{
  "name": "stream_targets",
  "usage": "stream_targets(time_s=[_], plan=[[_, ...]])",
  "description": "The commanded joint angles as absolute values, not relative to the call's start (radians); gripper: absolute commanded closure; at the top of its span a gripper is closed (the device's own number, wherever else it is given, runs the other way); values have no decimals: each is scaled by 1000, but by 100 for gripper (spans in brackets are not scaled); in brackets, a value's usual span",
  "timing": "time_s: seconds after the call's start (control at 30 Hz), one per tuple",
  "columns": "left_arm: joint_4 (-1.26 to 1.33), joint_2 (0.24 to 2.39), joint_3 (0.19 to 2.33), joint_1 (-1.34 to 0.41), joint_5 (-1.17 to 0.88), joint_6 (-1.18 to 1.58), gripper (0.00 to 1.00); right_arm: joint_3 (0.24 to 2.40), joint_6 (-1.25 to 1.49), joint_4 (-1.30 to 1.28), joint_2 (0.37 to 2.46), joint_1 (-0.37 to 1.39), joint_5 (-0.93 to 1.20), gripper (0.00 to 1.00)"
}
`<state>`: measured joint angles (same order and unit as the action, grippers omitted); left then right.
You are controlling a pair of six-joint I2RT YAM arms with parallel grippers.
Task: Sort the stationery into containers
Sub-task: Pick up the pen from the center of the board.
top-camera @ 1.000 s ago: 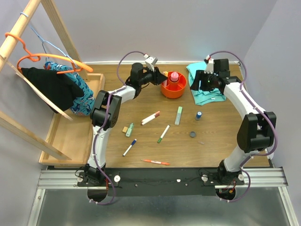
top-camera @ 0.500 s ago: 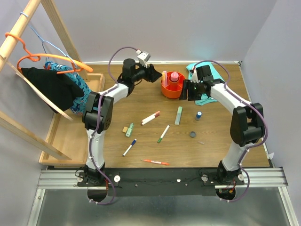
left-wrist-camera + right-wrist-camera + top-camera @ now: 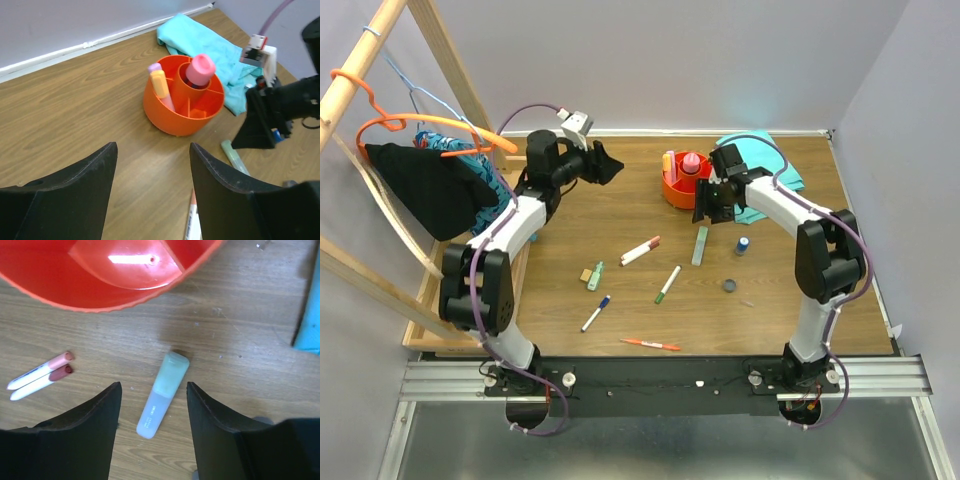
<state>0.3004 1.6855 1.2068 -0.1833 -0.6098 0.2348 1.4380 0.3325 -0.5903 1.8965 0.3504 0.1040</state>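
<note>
The orange tub (image 3: pixel 682 190) (image 3: pixel 170 117) (image 3: pixel 100 280) stands at the back centre. The pink glue bottle (image 3: pixel 691 163) (image 3: pixel 200 70) is in its central cup, and two pastel highlighters (image 3: pixel 668 160) (image 3: pixel 160 84) stand in a side compartment. My left gripper (image 3: pixel 610 165) (image 3: pixel 152 146) is open and empty, well left of the tub. My right gripper (image 3: pixel 703 212) (image 3: pixel 154 384) hangs open above a green highlighter (image 3: pixel 700 245) (image 3: pixel 164 395) lying just in front of the tub. Two white markers (image 3: pixel 640 250) (image 3: pixel 40 376) lie to its left.
A green pen (image 3: pixel 667 284), a blue pen (image 3: pixel 596 313), an orange pen (image 3: pixel 652 344), a small green highlighter (image 3: pixel 595 275) beside a tan eraser (image 3: pixel 585 274), a blue-capped bottle (image 3: pixel 743 245) and a dark disc (image 3: pixel 729 286) lie on the table. Teal cloth (image 3: pixel 765 160) at back right; wooden tray (image 3: pixel 470 290) at left.
My left gripper opened and drew back to the left, away from the tub, where highlighters now stand. My right gripper came off the teal cloth to above the green highlighter.
</note>
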Motion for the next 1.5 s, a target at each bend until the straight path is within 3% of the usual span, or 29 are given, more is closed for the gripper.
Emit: stream_targets(time_s=[0.0, 0.8, 1.17, 1.3, 1.37, 1.47], plan=[[201, 1566, 1140, -190, -607, 247, 31, 1477, 405, -666, 1928, 367, -37, 39], [160, 1419, 997, -202, -589, 241, 31, 1433, 505, -624, 2043, 417, -6, 48], [152, 1402, 980, -212, -589, 250, 31, 1371, 448, -655, 2011, 430, -40, 71], [108, 1419, 1003, -238, -577, 224, 30, 1410, 365, -638, 1902, 428, 97, 79], [75, 1456, 1038, -250, -565, 222, 28, 1428, 292, -605, 1839, 431, 190, 89], [31, 1517, 1094, -256, -572, 232, 28, 1427, 234, -551, 1758, 431, 284, 94]])
